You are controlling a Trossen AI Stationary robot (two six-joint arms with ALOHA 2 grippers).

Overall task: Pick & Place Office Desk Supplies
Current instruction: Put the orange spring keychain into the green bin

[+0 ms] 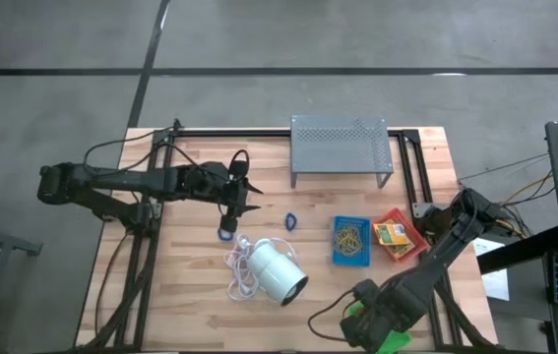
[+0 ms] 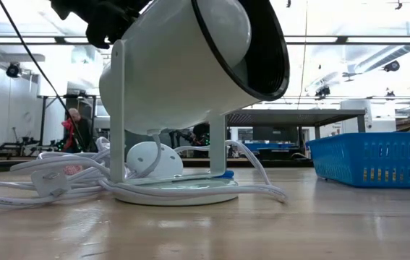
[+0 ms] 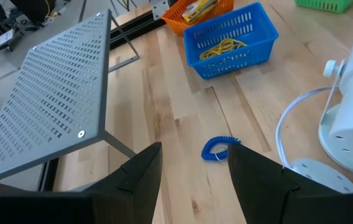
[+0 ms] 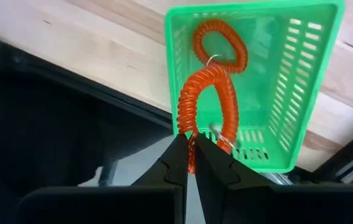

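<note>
A red coiled loop (image 4: 208,102) dangles over the green tray (image 4: 301,74) at the desk's (image 1: 200,285) near edge, pinched in the right gripper's (image 4: 190,163) clenched jaws; released off-centre, it could fall floorward. The left gripper (image 3: 192,165), jaws part open, hovers high up and short of a blue loop (image 3: 216,148).

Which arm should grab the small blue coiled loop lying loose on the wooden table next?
Left. The left gripper hangs part open, high up and short of the blue coiled loop, framed between its fingers. The right gripper is shut on a red coiled loop over the green plastic tray at the table's near edge.
</note>
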